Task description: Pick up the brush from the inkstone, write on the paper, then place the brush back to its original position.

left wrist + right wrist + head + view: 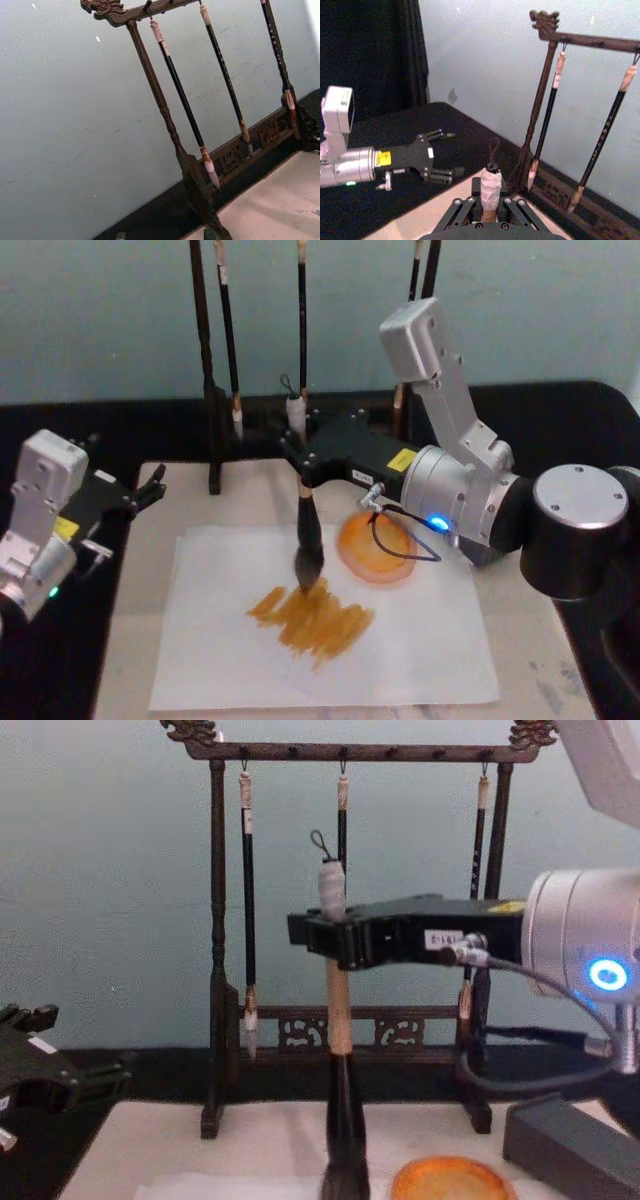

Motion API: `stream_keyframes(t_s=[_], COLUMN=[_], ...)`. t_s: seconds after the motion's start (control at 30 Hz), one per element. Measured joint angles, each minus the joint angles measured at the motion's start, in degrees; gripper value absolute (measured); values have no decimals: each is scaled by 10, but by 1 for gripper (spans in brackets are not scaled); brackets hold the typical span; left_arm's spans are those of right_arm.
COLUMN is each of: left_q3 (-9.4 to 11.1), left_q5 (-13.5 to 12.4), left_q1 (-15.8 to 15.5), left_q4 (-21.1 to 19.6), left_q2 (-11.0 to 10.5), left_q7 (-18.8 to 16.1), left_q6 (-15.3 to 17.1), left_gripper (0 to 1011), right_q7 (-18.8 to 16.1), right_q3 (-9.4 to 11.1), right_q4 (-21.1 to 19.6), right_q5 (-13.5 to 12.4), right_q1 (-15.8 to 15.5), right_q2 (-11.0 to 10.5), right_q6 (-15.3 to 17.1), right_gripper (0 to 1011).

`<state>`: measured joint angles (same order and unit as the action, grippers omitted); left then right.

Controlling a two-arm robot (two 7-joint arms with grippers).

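My right gripper (302,472) is shut on the brush (307,530) and holds it upright by the upper handle. The brush's dark tip touches the white paper (430,640), among orange strokes (315,618). Just right of the brush, the round orange inkstone (375,545) sits at the paper's far edge. From the chest, the brush (338,1020) hangs down from the right gripper (335,938), and the inkstone (450,1182) lies low to the right. In the right wrist view the brush's whitish end cap (490,187) with its cord loop stands between the fingers. My left gripper (150,488) rests open at the table's left.
A dark wooden brush rack (215,920) with three thin hanging brushes stands behind the paper. A dark grey block (570,1145) lies at the right. The cream mat (540,660) under the paper extends to the right. Black cloth covers the table's edges.
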<state>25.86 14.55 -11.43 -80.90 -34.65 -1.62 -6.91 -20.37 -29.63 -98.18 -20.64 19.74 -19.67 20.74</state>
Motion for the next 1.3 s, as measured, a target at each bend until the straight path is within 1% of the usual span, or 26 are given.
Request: stream_keyframes(t_s=[0.17,0.3,0.53,0.63,0.77,0.83,0.93,1.2,1.3], left_q3=[0,0,0,0,0,0,0,0,0], left_q5=[0,0,0,0,0,0,0,0,0], left_q1=[0,0,0,0,0,0,0,0,0], left_q4=[0,0,0,0,0,0,0,0,0], left_q2=[0,0,0,0,0,0,0,0,0], left_q7=[0,0,0,0,0,0,0,0,0], left_q6=[0,0,0,0,0,0,0,0,0], left_gripper=[1010,1010,1010,1010,1010,1010,1010,1010,1010], right_q7=[4,9,20,24,33,40,47,69,74], right_q3=[7,12,32,39,54,63,70,97,99], right_q4=[-8,-16,-36,-41,-49,-53,-56,-65,-69], right_q5=[-5,-4,0,1,3,2,2,-3,1], right_q1=[-3,-3,0,2,2,-3,-9,-35,-40], right_q2=[2,-1,-14,-16,-18,-18,-18,-16,-16], right_q6=[-8,-9,-6,-6,-6,-5,-3,6,12], right_gripper=[152,153,153,153,152,153,153,153,153])
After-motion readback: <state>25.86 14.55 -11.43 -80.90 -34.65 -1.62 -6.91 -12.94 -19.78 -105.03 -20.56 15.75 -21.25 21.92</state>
